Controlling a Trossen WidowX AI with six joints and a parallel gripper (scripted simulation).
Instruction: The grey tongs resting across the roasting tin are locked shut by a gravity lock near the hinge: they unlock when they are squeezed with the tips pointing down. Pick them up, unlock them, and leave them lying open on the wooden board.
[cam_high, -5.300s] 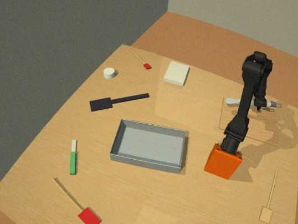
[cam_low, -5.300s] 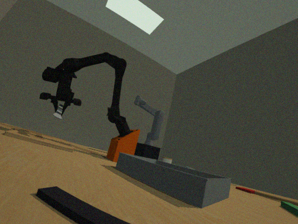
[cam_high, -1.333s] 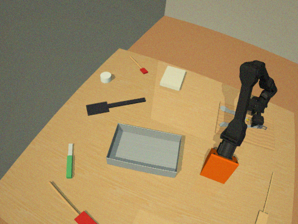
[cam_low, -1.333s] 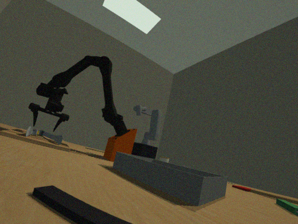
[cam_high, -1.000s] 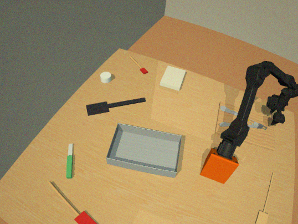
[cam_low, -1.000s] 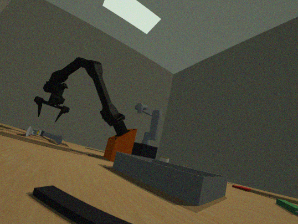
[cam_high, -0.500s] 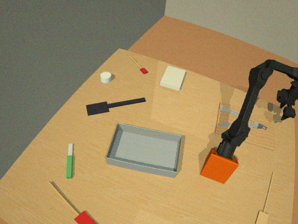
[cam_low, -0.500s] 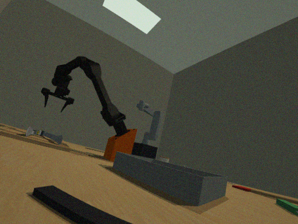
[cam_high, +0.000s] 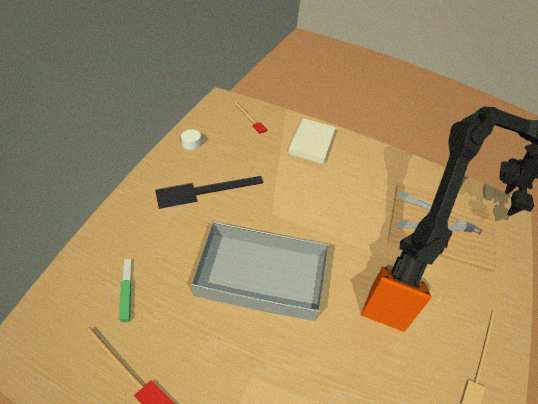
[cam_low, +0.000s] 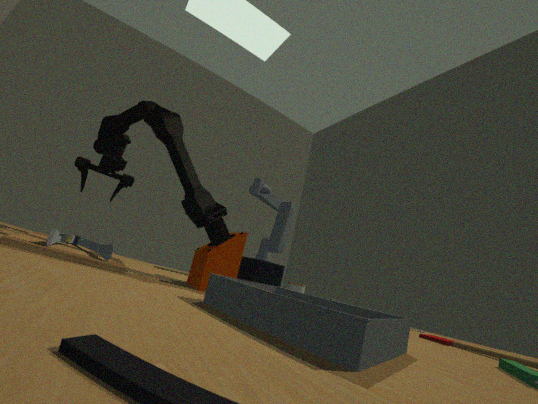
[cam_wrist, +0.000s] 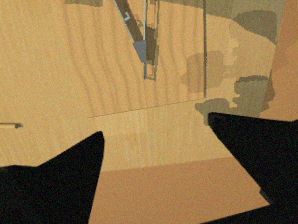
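Note:
The grey tongs (cam_high: 407, 197) (cam_low: 102, 249) (cam_wrist: 140, 50) lie on the wooden board (cam_high: 475, 255) (cam_wrist: 115, 95) with their two arms spread apart in a V. Their hinge end points away from the roasting tin. The black arm hides part of them in the top view. My gripper (cam_high: 509, 203) (cam_low: 96, 196) (cam_wrist: 157, 126) is open and empty, its fingers wide apart. It hangs well above the board, off beyond the hinge end, and touches nothing. The roasting tin (cam_high: 260, 300) (cam_low: 285, 320) is empty, left of the orange base in the top view.
A black spatula (cam_high: 175, 195) (cam_low: 150, 375), a white block (cam_high: 312, 141), a white cylinder (cam_high: 191, 140) and a green-handled tool (cam_high: 125, 300) lie around the tin. Red-ended sticks (cam_high: 259, 127) (cam_high: 152, 395) lie farther out. A grey arm-like shape (cam_low: 275, 235) shows behind the base.

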